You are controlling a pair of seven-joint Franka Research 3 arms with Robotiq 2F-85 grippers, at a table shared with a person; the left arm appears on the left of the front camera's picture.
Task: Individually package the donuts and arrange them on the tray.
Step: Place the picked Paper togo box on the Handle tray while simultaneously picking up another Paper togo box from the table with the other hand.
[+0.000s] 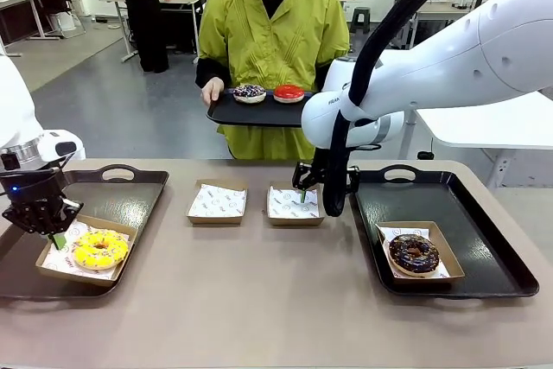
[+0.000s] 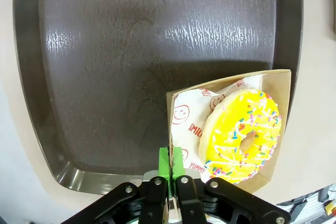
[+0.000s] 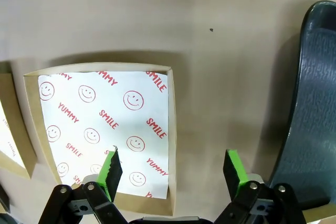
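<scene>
Left gripper tight on yellow donut's box — right gripper wide over empty box.

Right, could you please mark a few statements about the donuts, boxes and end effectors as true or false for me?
1. The yellow donut sits in a box on the left tray. True.
2. The left end effector is open and clear of that box. False: it is shut on the box's edge.
3. The chocolate donut lies bare on the table. False: it sits in a second box on the right tray.
4. The person holds a small tray carrying a red donut and a dark sprinkled donut. True.
5. The right end effector is open over an empty box. True.
</scene>
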